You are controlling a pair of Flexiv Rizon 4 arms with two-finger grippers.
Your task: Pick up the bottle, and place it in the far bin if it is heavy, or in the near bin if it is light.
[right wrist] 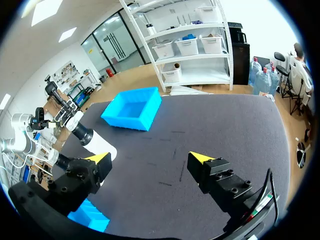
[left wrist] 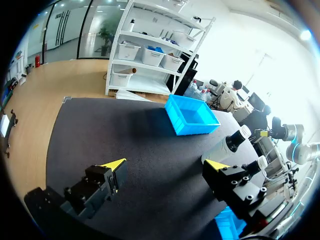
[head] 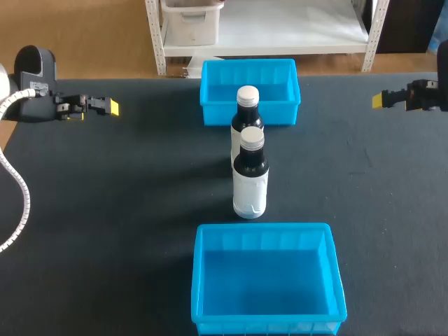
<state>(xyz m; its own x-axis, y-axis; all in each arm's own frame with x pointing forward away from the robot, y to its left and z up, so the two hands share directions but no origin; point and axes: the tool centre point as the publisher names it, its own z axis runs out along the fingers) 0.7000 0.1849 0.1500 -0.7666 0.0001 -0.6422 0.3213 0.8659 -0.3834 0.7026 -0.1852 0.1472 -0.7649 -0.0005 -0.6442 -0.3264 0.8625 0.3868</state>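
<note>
between far bin (head: 213,94) and near bin (head: 262,228) two bottles (head: 250,183) stand untouched; left gripper (head: 106,107) and right gripper (head: 380,100) hang aside, jaws apart; a grasp seems next.

My left arm (head: 33,66) carries a rounded black housing with a small white label, and a ribbed white hose (head: 19,183) runs from it. My left gripper (left wrist: 165,164) and right gripper (right wrist: 149,157) have blocky black fingers (left wrist: 235,184) with recessed screw holes and yellow wedge tips. Thin black cables (right wrist: 268,189) loop beside the right one.
</note>
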